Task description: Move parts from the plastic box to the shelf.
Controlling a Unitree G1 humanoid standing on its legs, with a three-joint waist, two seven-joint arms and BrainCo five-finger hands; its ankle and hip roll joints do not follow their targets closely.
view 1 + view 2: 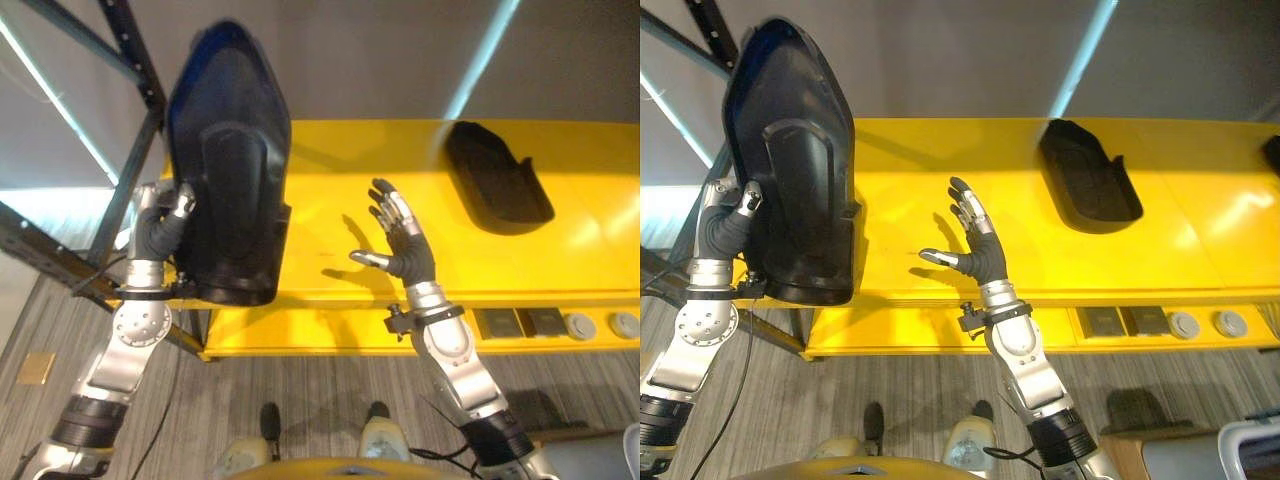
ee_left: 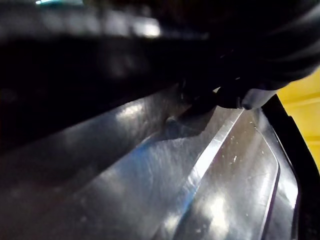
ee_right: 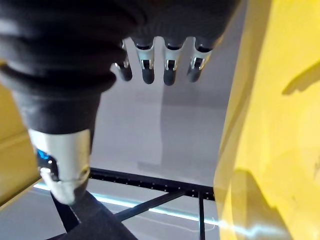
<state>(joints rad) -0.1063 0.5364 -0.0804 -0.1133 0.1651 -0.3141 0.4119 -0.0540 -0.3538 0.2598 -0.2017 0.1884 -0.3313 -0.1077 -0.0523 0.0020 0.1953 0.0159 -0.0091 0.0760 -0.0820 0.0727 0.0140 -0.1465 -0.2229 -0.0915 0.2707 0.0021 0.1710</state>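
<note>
The left hand (image 1: pixel 160 222) grips the left edge of a large black moulded part (image 1: pixel 232 160), its fingers (image 1: pixel 181 205) curled round that edge with the thumb against the outer face. The part is held upright and lifted above the left end of the yellow shelf (image 1: pixel 330 280), its lower end hanging just past the shelf's front edge near the left corner and its rounded upper end rising in front of the grey wall. It has a glossy dark shell with a raised oblong ridge down the middle. In the left wrist view the part's shiny ribbed surface (image 2: pixel 200 180) lies right against the hand, and a strip of the yellow shelf shows beside it.

The right hand (image 1: pixel 405 250) hangs above the middle of the shelf near its front edge, holding nothing. Its fingers (image 1: pixel 970 208) are straight and fanned apart, pointing toward the back edge, with the thumb stretched out toward the held part. In the right wrist view the fingertips (image 3: pixel 170 67) line up in a loose row before the grey wall.

A second black part (image 1: pixel 498 180) of a smaller, scoop-like shape lies flat on the shelf toward the back edge, to the right of the open hand and well apart from it. A dark metal frame (image 1: pixel 125 190) with slanted bars stands by the shelf's left end, behind the left hand.
</note>
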